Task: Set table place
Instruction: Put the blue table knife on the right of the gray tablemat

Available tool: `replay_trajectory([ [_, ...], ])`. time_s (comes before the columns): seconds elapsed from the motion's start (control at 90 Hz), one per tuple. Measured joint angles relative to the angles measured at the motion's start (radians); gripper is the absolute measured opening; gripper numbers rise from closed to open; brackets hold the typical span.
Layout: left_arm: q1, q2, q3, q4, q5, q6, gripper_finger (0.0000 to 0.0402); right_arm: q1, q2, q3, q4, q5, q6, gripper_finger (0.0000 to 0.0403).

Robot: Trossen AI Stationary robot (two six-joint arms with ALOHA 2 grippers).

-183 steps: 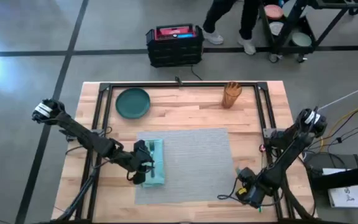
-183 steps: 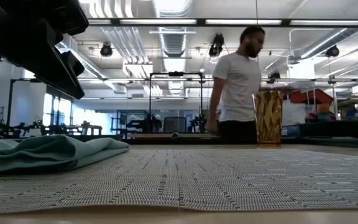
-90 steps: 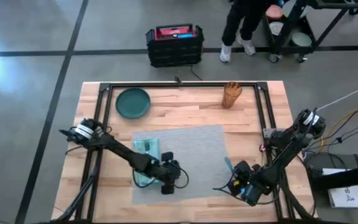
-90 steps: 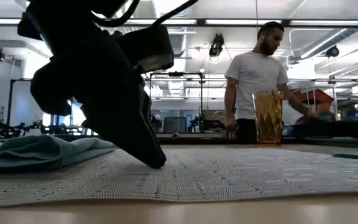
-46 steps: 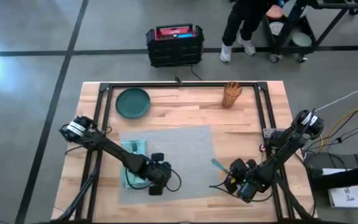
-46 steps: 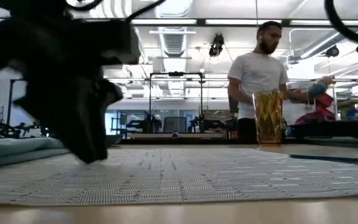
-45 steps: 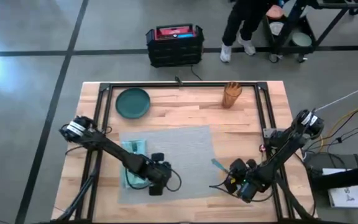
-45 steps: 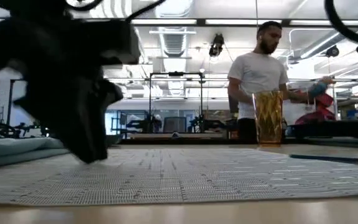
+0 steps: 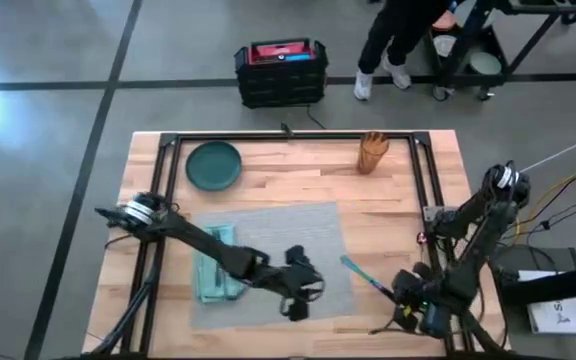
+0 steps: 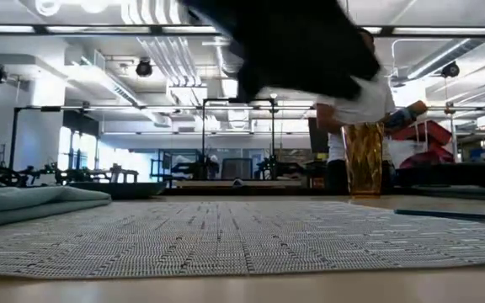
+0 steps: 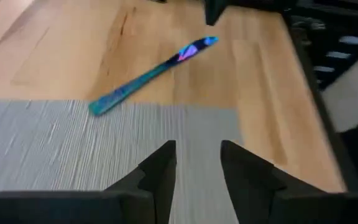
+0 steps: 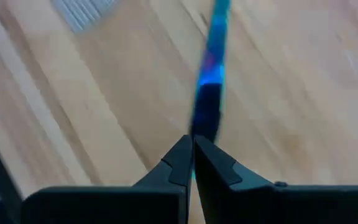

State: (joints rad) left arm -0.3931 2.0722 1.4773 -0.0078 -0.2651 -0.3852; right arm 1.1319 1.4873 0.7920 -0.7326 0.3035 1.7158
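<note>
The grey woven place (image 9: 273,245) lies flat on the table (image 9: 298,188), with a teal napkin (image 9: 213,268) on its left part. My left gripper (image 9: 308,290) hovers open over the place's near right area (image 11: 197,149), lifted above it in the low view (image 10: 293,42). A blue-teal utensil (image 9: 368,276) lies on the wood; its far-left end (image 11: 98,107) rests on the place's right edge. My right gripper (image 9: 406,298) is shut, with its fingertips (image 12: 191,142) at the utensil's other end. My right gripper's shut fingertips (image 12: 180,155) stand right at the utensil's near right end (image 12: 205,109), pointing steeply down at the table. The utensil lies flat on the table. I cannot tell whether the fingers touch it.
A dark green plate (image 9: 214,165) sits at the far left and an amber glass (image 9: 372,152) at the far right of the table. A person stands beyond the far edge (image 10: 360,109). Bare wood shows between the place and the far rail.
The place, with the napkin on it, has slid toward the table's left edge while my left gripper was low on it. That gripper has since risen and gone toward the right edge. My right gripper has drawn back toward the near right corner, and the utensil lies flatter and longer.
</note>
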Motion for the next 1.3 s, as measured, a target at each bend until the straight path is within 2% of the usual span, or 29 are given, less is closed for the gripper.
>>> replay_trajectory([
  [0.144, 0.039, 0.193, 0.238, -0.032, 0.046, 0.027, 0.0114, 0.030, 0.063, -0.024, 0.002, 0.001, 0.068, 0.0002],
  [0.311, 0.068, 0.370, 0.492, -0.192, 0.048, 0.042, 0.0114, 0.031, 0.128, -0.022, 0.013, 0.023, 0.073, 0.0002],
  [0.433, 0.085, 0.461, 0.627, -0.272, 0.048, 0.075, 0.0114, 0.030, 0.146, -0.022, 0.028, 0.028, 0.102, 0.0002],
  [0.567, 0.105, 0.538, 0.718, -0.290, 0.047, 0.090, 0.0114, 0.029, 0.146, -0.018, 0.039, 0.045, 0.133, 0.0002],
  [0.978, 0.143, 0.554, 0.728, -0.259, 0.048, 0.123, 0.0114, 0.020, 0.154, 0.006, 0.128, 0.070, 0.126, 0.0002],
  [1.3, 0.143, 0.557, 0.719, -0.202, 0.047, 0.143, 0.0114, 0.008, 0.155, 0.008, 0.183, 0.094, 0.055, 0.0002],
])
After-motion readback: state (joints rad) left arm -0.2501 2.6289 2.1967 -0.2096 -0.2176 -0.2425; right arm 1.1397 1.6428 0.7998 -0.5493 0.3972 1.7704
